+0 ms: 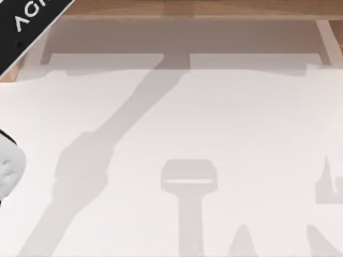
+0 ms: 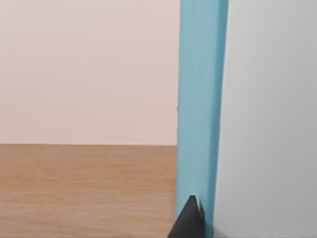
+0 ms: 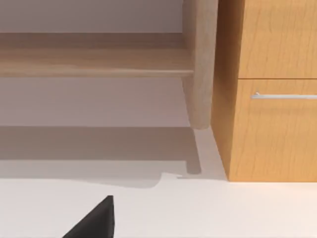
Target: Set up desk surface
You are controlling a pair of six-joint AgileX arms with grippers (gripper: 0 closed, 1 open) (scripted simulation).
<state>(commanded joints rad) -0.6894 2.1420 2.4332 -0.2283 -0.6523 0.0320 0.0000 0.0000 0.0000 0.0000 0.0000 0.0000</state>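
The desk (image 1: 214,118), flat, matte and white, took up the middle of the top view and ran out to 3, 6 and 9 o'clock. A wooden frame (image 1: 193,10) bordered it at 12 o'clock. A black casing (image 1: 27,21) with white lettering cut across the corner at 10 o'clock. A pale rounded part (image 1: 8,166) poked in at 9 o'clock, and what it belonged to could not be told.

Grey shadows lay on the desk:
- A long diagonal band (image 1: 102,150) ran from 7 o'clock up toward 12.
- A T-shaped shadow (image 1: 188,182) sat at 6 o'clock.
- Smaller patches (image 1: 327,182) lay at 4 o'clock.

In the left wrist view, a dark tip of the left gripper (image 2: 190,220) overlapped an upright blue panel (image 2: 200,99). A pale grey face (image 2: 272,119) adjoined the panel on one side. On the other side were a wooden surface (image 2: 84,188) and a pinkish wall (image 2: 84,69). Whether this gripper was open or closed, or had hold of anything, could not be told.

In the right wrist view, a dark tip of the right gripper (image 3: 96,220) hung over the desk (image 3: 223,208). Beyond it stood a flat wooden side board at the end of a shelf (image 3: 89,62). Just beside the board was a wooden cabinet (image 3: 272,134) with a metal handle (image 3: 285,95). The state of this gripper could not be told either.
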